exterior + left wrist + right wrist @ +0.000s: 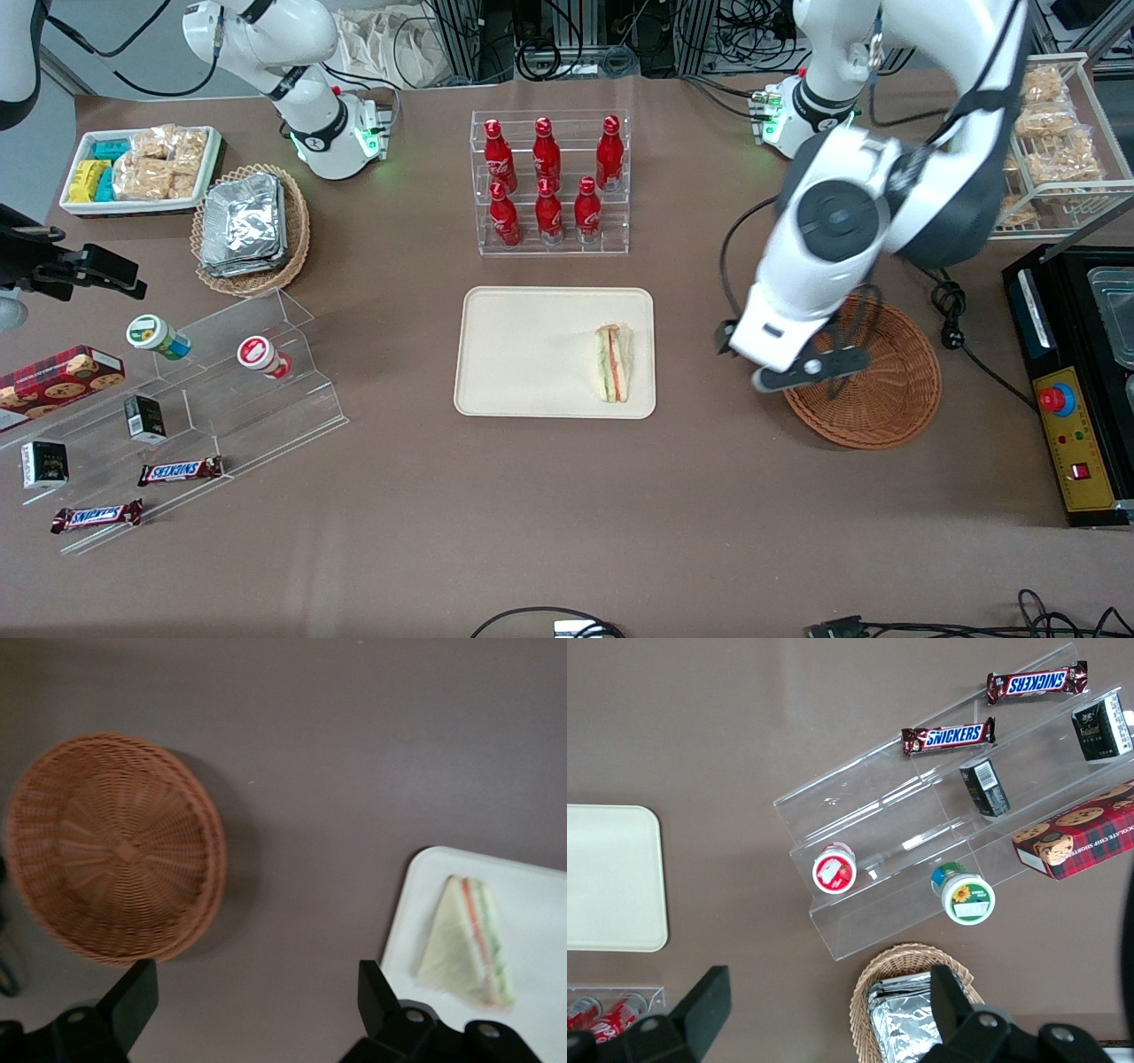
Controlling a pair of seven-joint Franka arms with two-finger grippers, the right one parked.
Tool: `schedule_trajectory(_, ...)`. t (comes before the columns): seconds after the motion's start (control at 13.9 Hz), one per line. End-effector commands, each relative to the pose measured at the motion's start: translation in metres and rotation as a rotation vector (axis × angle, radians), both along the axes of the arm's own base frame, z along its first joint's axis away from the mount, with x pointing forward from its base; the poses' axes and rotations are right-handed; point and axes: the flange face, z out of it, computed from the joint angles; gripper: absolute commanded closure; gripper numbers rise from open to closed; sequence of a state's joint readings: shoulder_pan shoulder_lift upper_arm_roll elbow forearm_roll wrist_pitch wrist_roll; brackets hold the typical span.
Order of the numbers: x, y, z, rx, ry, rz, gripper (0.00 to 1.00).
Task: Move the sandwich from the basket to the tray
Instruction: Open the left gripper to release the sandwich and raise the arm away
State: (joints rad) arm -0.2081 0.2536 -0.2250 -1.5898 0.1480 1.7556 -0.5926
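The sandwich [614, 361] [468, 943], a pale triangular wedge with green and orange-red layers, lies on the cream-beige tray [523, 372] [540, 895] near the tray's edge toward the working arm's end. The reddish-brown wicker basket [895, 390] [115, 846] stands beside the tray and has nothing in it. My left gripper [808, 372] [255, 992] hangs open above the table, over the basket's rim nearest the tray. Nothing is between its fingers [133, 992]. The tray's bare corner also shows in the right wrist view [607, 877].
A clear rack of red bottles [549, 182] stands farther from the front camera than the tray. A tan basket of foil packets [251, 226], a white snack tray [142, 168] and an acrylic stand [221, 381] lie toward the parked arm's end. A wire rack [1054, 142] and a black control box [1072, 434] lie toward the working arm's.
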Motion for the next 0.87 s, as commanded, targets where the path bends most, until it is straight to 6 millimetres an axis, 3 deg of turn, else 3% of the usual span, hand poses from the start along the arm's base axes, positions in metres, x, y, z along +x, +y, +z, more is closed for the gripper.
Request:
schedule_trajectory(0.0, -0.025, 0.051, 0.03, 0.002, 0.023, -0.087, 0.0)
schedule_trajectory(0.22, -0.026, 0.137, 0.067, -0.083, 0.06, -0.151, 0.0)
schedule_trajectory(0.43, -0.024, 0.188, 0.088, -0.092, 0.053, -0.181, 0.0)
schedule_trajectory(0.79, 0.001, 0.204, 0.095, -0.076, 0.028, -0.221, 0.0)
